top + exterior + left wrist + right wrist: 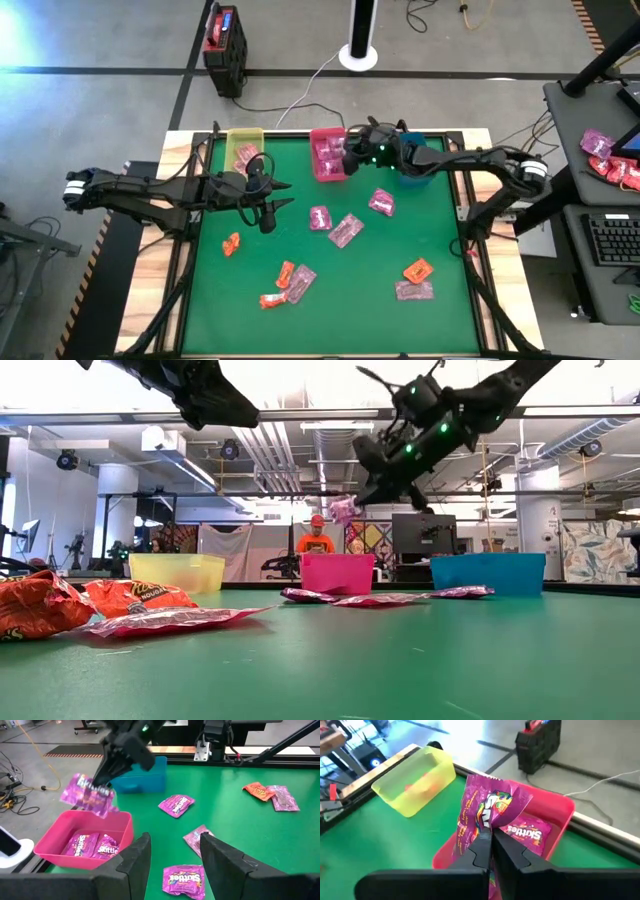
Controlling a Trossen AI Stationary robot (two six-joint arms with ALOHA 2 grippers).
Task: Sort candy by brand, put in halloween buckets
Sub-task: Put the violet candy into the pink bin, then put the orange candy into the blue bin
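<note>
My right gripper (pixel 350 156) is shut on a magenta Skittles packet (pixel 490 810) over the pink-red bin (pixel 328 172), which holds several magenta packets. The yellow-green bin (pixel 245 148) stands to its left; the blue-teal bin (pixel 420 172) lies partly under the right arm. My left gripper (pixel 280 196) hovers open over the table's left middle, touching nothing. Magenta (pixel 320 217), paler pink (pixel 345 231) and orange-red (pixel 417 269) packets lie flat on the green mat. My right gripper pinches the magenta packet between its two fingers (pixel 507 851) at one crumpled end (pixel 489 831). The fingers slant down from the table's right side. The packet (pixel 87 795) hangs lifted clear above the pink-red bin's open top.
A black-and-red box (pixel 225 38) stands on the floor beyond the far edge. More candy lies on a side table (pixel 605 155) at the right. In the low view a person in orange (pixel 316 541) shows far behind the bins. Open mat lies near the table's near edge.
</note>
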